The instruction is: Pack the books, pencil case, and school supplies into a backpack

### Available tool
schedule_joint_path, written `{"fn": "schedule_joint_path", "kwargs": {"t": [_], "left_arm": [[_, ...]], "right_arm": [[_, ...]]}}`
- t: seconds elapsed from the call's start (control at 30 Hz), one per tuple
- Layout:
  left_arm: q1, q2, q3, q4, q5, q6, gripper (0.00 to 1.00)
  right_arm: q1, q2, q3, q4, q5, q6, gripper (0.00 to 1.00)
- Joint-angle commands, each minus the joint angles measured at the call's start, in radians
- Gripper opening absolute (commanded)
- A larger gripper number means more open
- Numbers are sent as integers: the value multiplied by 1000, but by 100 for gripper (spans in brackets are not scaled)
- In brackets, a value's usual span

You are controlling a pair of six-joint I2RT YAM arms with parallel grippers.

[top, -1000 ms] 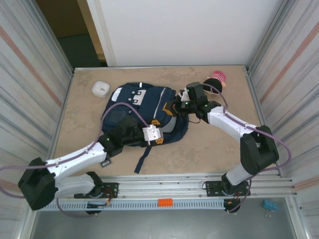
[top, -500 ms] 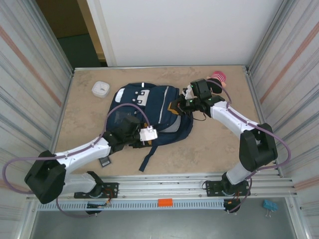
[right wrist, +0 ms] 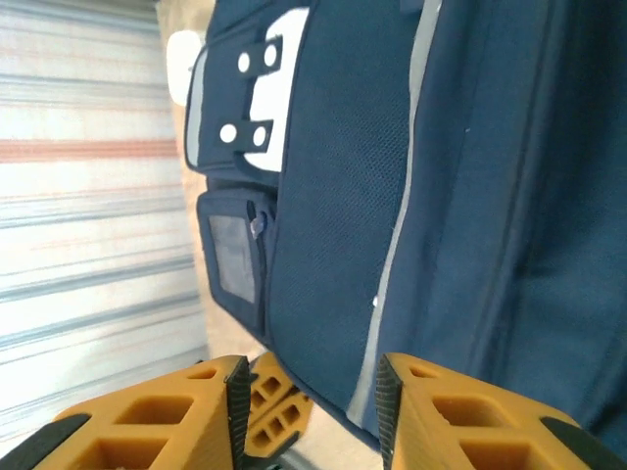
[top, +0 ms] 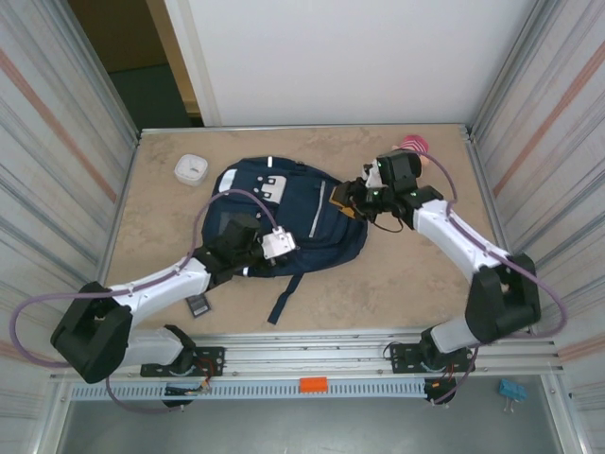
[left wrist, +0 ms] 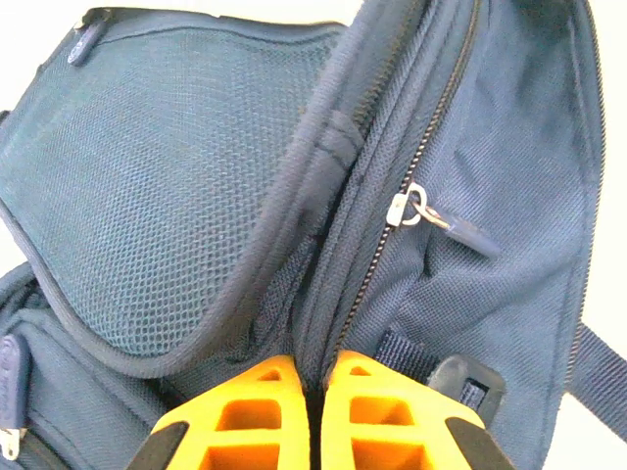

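Note:
The navy backpack (top: 302,213) lies flat mid-table, its white patches at the far end. My left gripper (top: 244,235) rests on its near left part. In the left wrist view this gripper (left wrist: 315,367) is shut on a fold of backpack (left wrist: 196,176) fabric beside a zip, below a metal zip pull (left wrist: 409,208). My right gripper (top: 352,200) hovers at the bag's right edge. In its own view the right gripper (right wrist: 309,382) is open, nothing between the pads, with the backpack (right wrist: 343,196) beyond. A small flat black rectangle (top: 198,305) of the school supplies lies near the left arm. The books are out of view.
A white lidded container (top: 191,168) sits at the back left. A pink striped soft thing (top: 413,147), perhaps the pencil case, lies at the back right behind the right arm. A loose strap (top: 282,298) trails toward the front edge. Metal walls close in both sides.
My left gripper has shut on the backpack fabric. My right gripper has let go, opened and drawn back to the right. The backpack now lies flatter.

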Motion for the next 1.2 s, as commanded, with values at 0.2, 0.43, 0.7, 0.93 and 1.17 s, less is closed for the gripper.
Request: {"fn": "schedule_joint_path", "kwargs": {"t": [0.2, 0.43, 0.7, 0.93, 1.17], "left_arm": [[36, -49, 13, 52, 242, -379, 0], [43, -16, 34, 32, 306, -449, 0], [43, 14, 48, 11, 342, -500, 0], [43, 16, 35, 25, 333, -562, 0], [43, -9, -9, 83, 342, -576, 0]], "right_arm": [[266, -298, -135, -137, 394, -185, 41], [440, -257, -261, 44, 451, -190, 40], [527, -163, -297, 170, 529, -310, 42], [569, -53, -233, 138, 596, -414, 43], [597, -3, -256, 167, 757, -443, 43]]}}
